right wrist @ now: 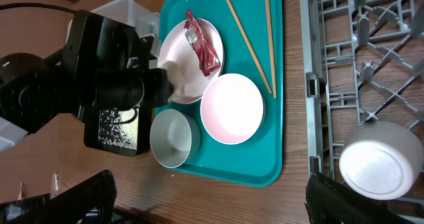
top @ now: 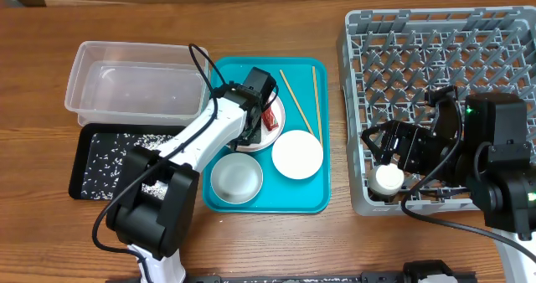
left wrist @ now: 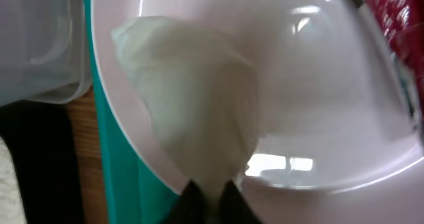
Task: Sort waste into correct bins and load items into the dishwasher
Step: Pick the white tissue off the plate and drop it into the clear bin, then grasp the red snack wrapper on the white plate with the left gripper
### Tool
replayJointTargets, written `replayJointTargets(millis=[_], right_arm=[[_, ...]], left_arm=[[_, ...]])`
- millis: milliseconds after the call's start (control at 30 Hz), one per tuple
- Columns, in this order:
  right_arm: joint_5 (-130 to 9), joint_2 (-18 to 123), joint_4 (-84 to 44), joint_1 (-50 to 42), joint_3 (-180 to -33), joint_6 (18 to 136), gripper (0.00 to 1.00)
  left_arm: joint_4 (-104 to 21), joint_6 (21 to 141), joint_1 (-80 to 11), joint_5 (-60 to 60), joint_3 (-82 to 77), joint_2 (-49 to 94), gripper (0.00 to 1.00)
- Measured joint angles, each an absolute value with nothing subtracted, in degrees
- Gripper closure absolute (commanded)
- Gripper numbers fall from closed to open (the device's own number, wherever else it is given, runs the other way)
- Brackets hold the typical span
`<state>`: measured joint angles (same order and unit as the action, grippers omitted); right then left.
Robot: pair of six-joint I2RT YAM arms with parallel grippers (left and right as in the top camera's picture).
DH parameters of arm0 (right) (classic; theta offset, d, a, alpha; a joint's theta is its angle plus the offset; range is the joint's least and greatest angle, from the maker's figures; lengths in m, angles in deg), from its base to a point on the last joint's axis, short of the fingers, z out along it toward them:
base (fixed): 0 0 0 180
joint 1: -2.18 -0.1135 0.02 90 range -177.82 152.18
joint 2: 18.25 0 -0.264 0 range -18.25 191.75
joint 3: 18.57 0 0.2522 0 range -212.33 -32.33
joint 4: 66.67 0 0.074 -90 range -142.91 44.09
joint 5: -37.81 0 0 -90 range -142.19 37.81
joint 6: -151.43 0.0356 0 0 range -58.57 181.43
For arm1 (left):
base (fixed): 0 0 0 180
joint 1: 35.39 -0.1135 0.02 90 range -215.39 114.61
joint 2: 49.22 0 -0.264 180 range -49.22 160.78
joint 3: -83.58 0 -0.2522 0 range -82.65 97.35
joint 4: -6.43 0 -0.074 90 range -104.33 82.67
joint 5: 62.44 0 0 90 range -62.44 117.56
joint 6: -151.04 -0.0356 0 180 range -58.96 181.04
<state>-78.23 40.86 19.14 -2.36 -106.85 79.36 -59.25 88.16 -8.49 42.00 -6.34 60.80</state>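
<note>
The sorting is looking partly done. Rice (top: 155, 141) is lying scattered in the black tray (top: 77, 189). The cup (right wrist: 377, 168) is sitting in the rack (top: 435, 48), in its near corner beside the teal tray (top: 318, 201). The right hand (top: 392, 149) is hanging over the cup, fingers spread wide and holding nothing. The left hand (left wrist: 211, 201) is pinching the tissue (left wrist: 192, 98) between closed fingers over the plate (left wrist: 318, 105), so the tissue is waiting for a bin. The wrapper (right wrist: 202, 48) is lying on that plate, unsorted. The plate, dish (top: 297, 155), bowl (top: 236, 176) and chopsticks (top: 295, 99) are resting on the teal tray, waiting for the rack. The tub (top: 138, 86) is showing no waste that I can make out.
</note>
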Motion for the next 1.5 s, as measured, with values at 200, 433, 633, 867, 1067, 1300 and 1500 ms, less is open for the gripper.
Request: replayJointTargets(millis=[200,433,633,867,1067,1300,1500], right_arm=[[-78.12,40.91,19.16,-2.36,-106.85,79.39,0.07],[-77.9,40.91,19.32,-2.36,-106.85,79.39,0.07],[-77.66,40.91,19.29,-2.36,-106.85,79.41,0.07],[-77.29,40.91,19.36,-2.36,-106.85,79.41,0.06],[-76.79,40.91,19.32,-2.36,-106.85,79.39,0.06],[-75.93,40.99,19.29,-2.36,-106.85,79.39,0.06],[-75.74,42.15,19.82,-2.36,-106.85,79.41,0.06]], left_arm=[[-69.35,88.07,-9.32,42.06,2.45,59.94,0.96],[-70.73,88.03,-15.68,47.05,9.99,50.76,0.94],[-67.21,86.23,-27.38,46.17,9.79,51.11,0.3],[-65.04,80.27,-28.21,35.18,9.59,53.15,0.32],[-57.55,79.2,-18.48,31.42,9.51,53.19,0.32],[-50.05,83.13,-11.38,31.33,9.4,61.01,0.44],[-49.2,86.08,-11.92,26.09,8.28,72.47,0.72]])
